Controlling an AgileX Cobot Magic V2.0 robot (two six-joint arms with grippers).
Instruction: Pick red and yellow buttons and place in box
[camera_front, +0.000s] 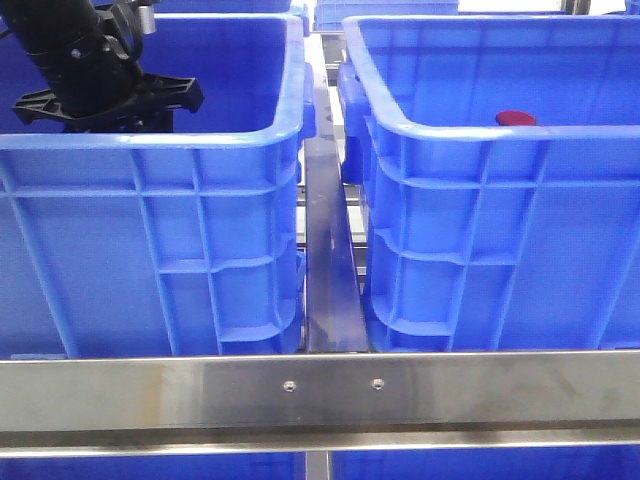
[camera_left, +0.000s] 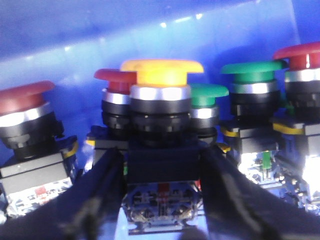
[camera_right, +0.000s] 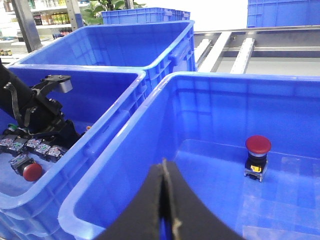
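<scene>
The yellow button (camera_left: 161, 72) stands upright among others inside the left crate (camera_front: 150, 142). My left gripper (camera_left: 162, 160) has a finger against each side of its black body, shut on it. From the front, the left gripper (camera_front: 105, 100) sits low inside that crate. A red button (camera_right: 258, 145) stands alone on the floor of the box (camera_right: 125, 150), the right-hand blue crate (camera_front: 480, 135); its red cap (camera_front: 515, 118) peeks over the rim. My right gripper (camera_right: 165, 170) hangs above the box's near corner, shut and empty.
More red buttons (camera_left: 25, 97) and green buttons (camera_left: 252, 67) crowd around the yellow one. A steel rail (camera_front: 330, 270) runs between the two crates and a steel bar (camera_front: 320, 385) crosses in front. Further blue crates (camera_right: 145, 15) stand behind.
</scene>
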